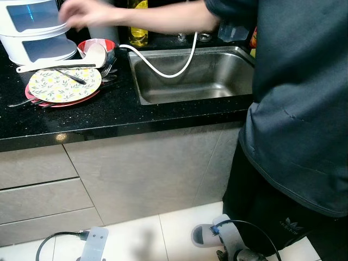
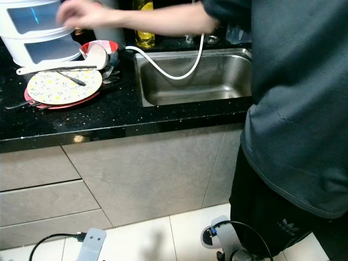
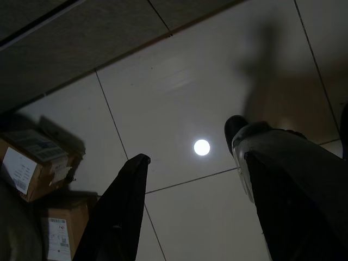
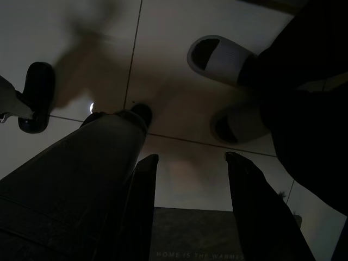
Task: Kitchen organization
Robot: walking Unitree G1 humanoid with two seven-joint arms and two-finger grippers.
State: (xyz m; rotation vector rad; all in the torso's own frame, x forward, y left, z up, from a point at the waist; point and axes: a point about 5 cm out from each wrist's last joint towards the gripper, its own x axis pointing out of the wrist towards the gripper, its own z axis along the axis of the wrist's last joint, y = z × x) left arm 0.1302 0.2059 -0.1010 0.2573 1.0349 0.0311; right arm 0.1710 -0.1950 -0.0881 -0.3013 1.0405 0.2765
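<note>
Both pincers hang idle over the floor tiles, empty: left pincer and right pincer each with fingers apart. Farther off, on the black surface, the flowered plate sits atop a red one beside the sink. It looks rigid, glazed, slippery and breakable; I'd grip its overhanging rim. A person's hand reaches above it.

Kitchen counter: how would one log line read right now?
person: reaching over sink | floral plate: on counter | left gripper: open, idle | right gripper: open, idle
</note>
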